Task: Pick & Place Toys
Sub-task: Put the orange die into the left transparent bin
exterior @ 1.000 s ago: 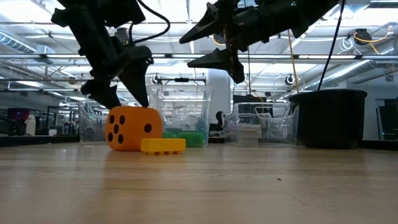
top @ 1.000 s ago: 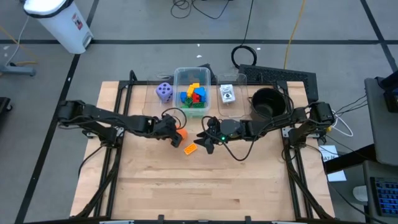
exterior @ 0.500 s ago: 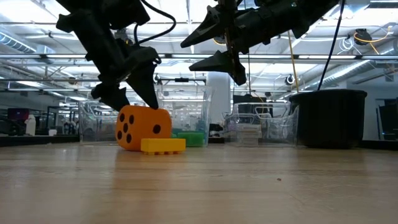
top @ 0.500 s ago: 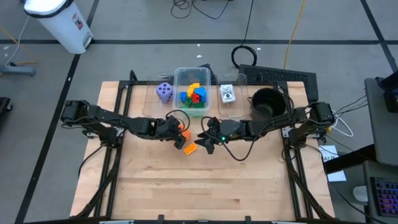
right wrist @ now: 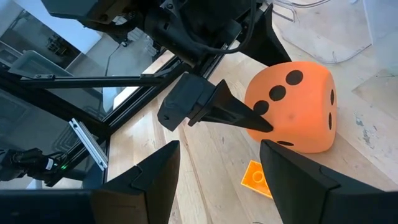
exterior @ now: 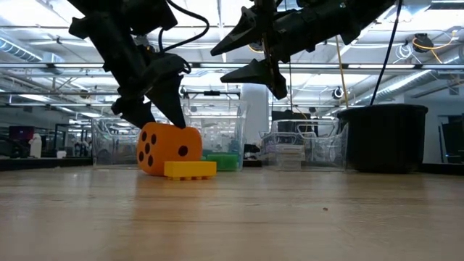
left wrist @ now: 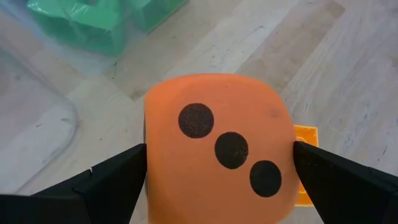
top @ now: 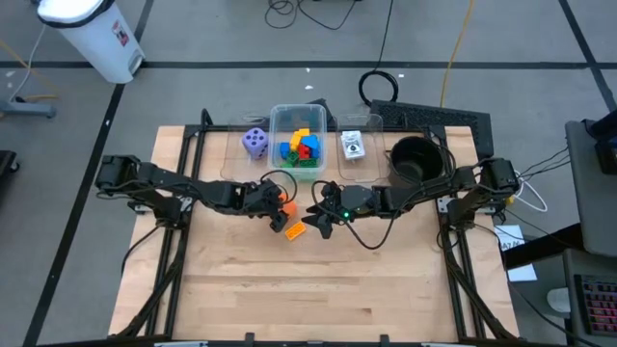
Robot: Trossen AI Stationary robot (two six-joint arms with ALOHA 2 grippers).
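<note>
An orange dotted die (exterior: 168, 148) stands on the wooden table, just behind a flat yellow brick (exterior: 190, 169). My left gripper (top: 275, 207) comes down on the die from above-left, with one finger on each side of it (left wrist: 217, 168). My right gripper (top: 318, 214) is open and empty. It hangs above the table to the right of the die, and it also shows in the low view (exterior: 254, 51). The brick (top: 295, 229) lies flat on the table between the two grippers. My left gripper has the orange die between its two open fingers, on two opposite side faces (left wrist: 150, 168). One fingertip (right wrist: 258, 123) meets the die's side face. The fingers slant down from the table's left. The die's bottom is on the table, and it stands a little tilted.
Along the far edge stand a purple dotted die (top: 254, 142), a clear tub (top: 297, 145) with several coloured blocks, a small clear box with white cards (top: 353, 145) and a black round pot (top: 413, 159). The near half of the table (top: 308, 289) is bare wood.
My left gripper has moved down toward the table with the orange die between its fingers. The die has slid along the table, closer behind the yellow brick. My right gripper has kept still.
</note>
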